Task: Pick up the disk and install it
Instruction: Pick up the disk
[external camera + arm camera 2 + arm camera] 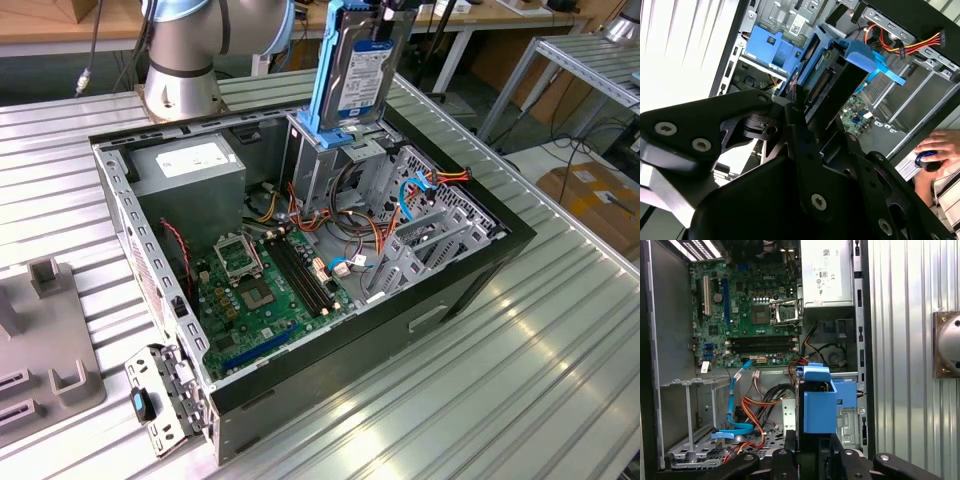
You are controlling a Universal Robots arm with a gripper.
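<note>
Hanging upright over the open computer case (470, 290), the disk (362, 72) is clamped in the tool (812, 455), its white-and-blue label facing the exterior view's right and its blue side rail running down one long edge. Its lower end is right at the top of the metal drive cage (318, 165) by the case's back wall; I cannot tell whether it touches the cage. In the first wrist view the disk (819, 405) is seen end-on, blue rail forward, between the black fingers (785, 457). Inside the case lie the green motherboard (260, 290), the grey power supply (195, 165) and a tangle of red, orange and blue cables (400, 215). The case sits on a ribbed metal desk (500, 400). A person's hand (940, 145) rests beyond the case in the second wrist view.
</note>
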